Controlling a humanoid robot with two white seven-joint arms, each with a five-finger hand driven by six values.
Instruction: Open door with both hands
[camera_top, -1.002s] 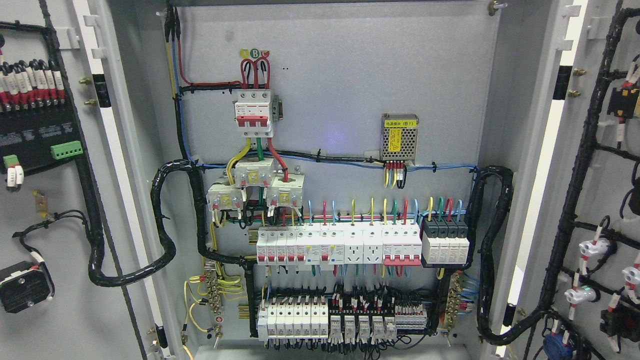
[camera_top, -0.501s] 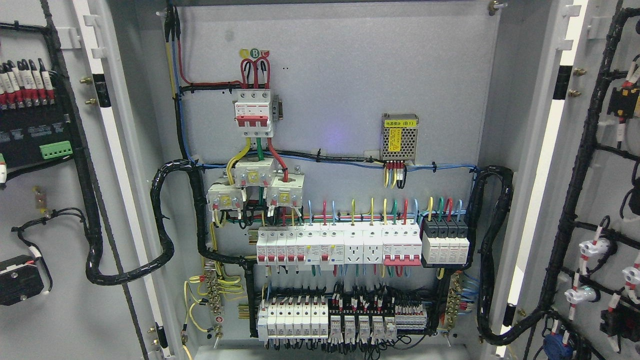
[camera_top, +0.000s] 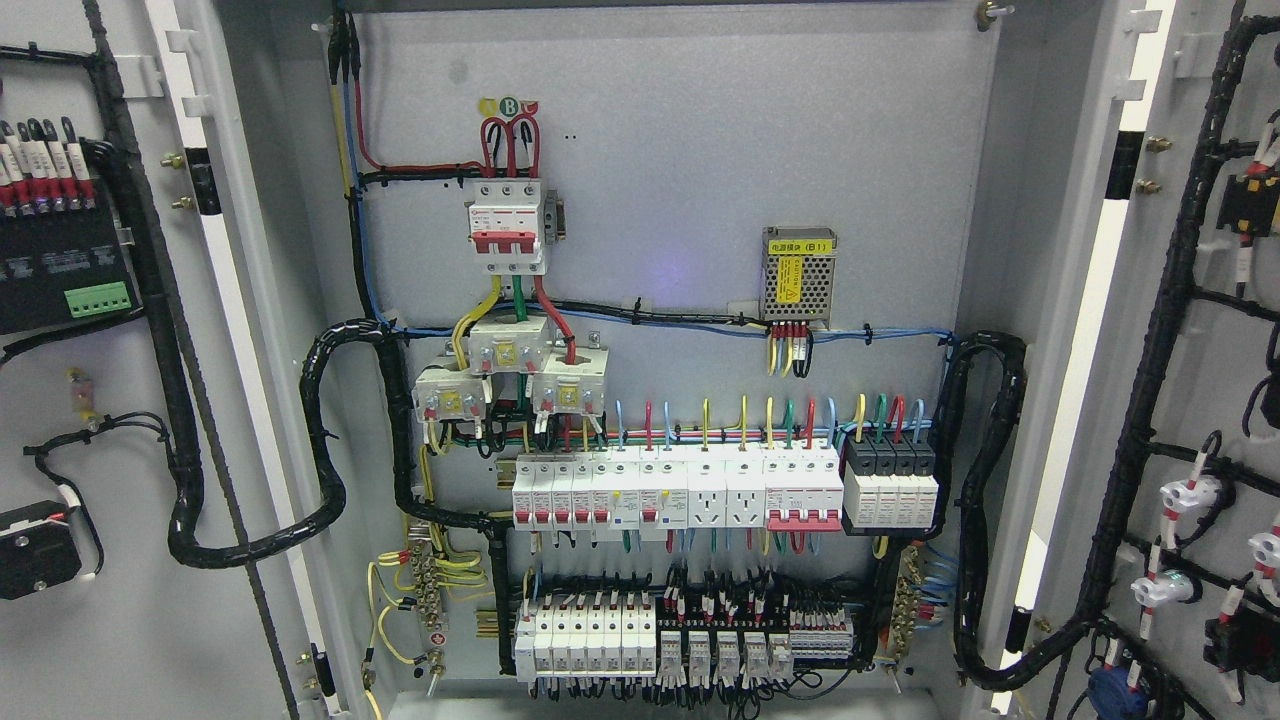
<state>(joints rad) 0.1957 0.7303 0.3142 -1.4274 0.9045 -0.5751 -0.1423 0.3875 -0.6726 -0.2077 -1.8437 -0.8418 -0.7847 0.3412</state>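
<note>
Seemingly alone in the head view, the cabinet stands with both doors swung wide. Its left door (camera_top: 90, 400) fills the left edge of the frame and its right door (camera_top: 1200, 400) the right edge, each showing a wired inner face. Neither robot hand appears, so the fingers' state cannot be told. At centre, the back panel (camera_top: 700, 150) carries a red-levered breaker (camera_top: 508, 228) under a round green "B" sticker (camera_top: 510, 105). Right of it, a mesh-cased power supply (camera_top: 798, 275) bears a yellow label ending "(B1)".
</note>
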